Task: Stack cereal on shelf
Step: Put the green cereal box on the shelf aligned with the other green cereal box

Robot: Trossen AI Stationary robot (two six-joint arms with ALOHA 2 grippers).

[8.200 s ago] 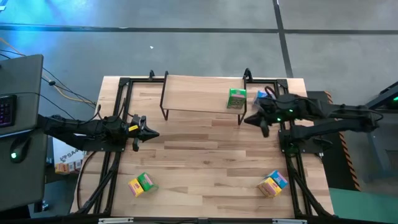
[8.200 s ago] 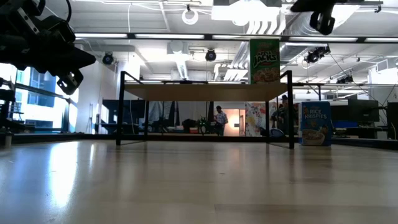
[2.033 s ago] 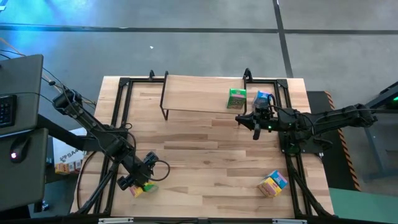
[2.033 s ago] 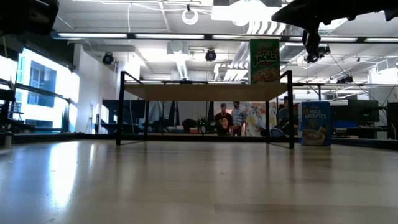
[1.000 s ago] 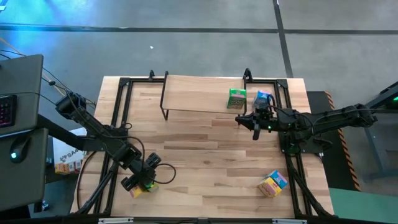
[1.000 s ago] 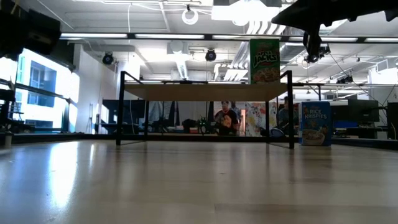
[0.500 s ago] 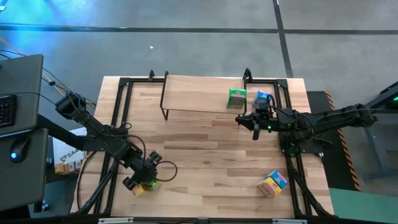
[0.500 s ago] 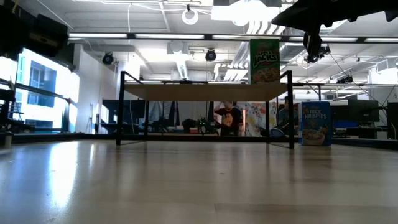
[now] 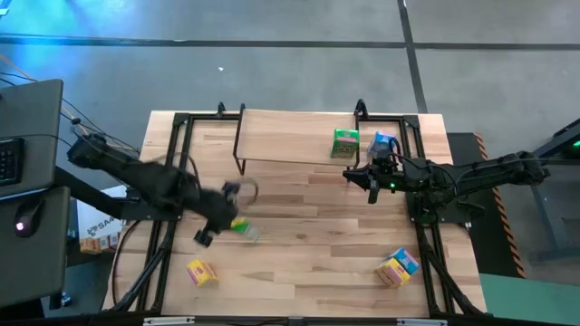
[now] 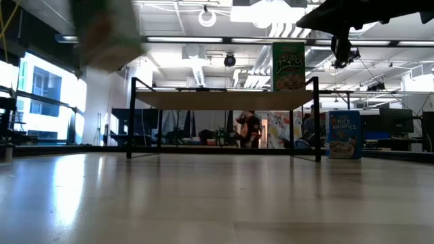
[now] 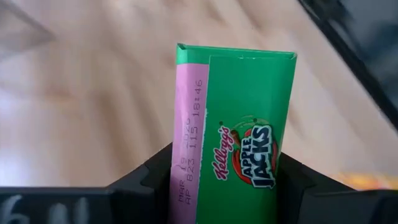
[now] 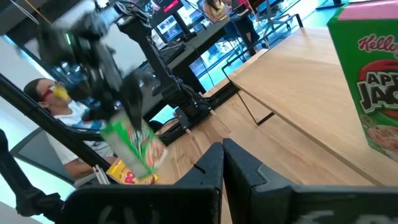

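My left gripper (image 9: 232, 220) is shut on a green cereal box (image 11: 235, 137), held in the air over the table's left middle; the low view shows it as a blur (image 10: 108, 34). A yellow box (image 9: 201, 272) lies near the front left. Another green box (image 9: 344, 143) stands on its bottom at the right end of the shelf (image 9: 281, 136). A blue box (image 9: 384, 143) stands on the table just right of the shelf. My right gripper (image 9: 355, 177), shut and holding nothing, hovers in front of the shelf's right end. My left gripper pinches the green box between its two fingers (image 11: 155, 180), one on each broad side. The box sticks out forward past the fingertips, printed face in view. It is lifted clear of the table.
A yellow and a blue box (image 9: 397, 266) lie together near the front right. Black frame rails (image 9: 168, 181) run along both table sides. Bare wood lies between the shelf and the front boxes. A person shows beyond the table (image 10: 247, 129).
My left gripper has taken the green box from beside the yellow box at the front left, lifted it clear, and swung it up and toward the table's middle and far edge. The yellow box stays where it was.
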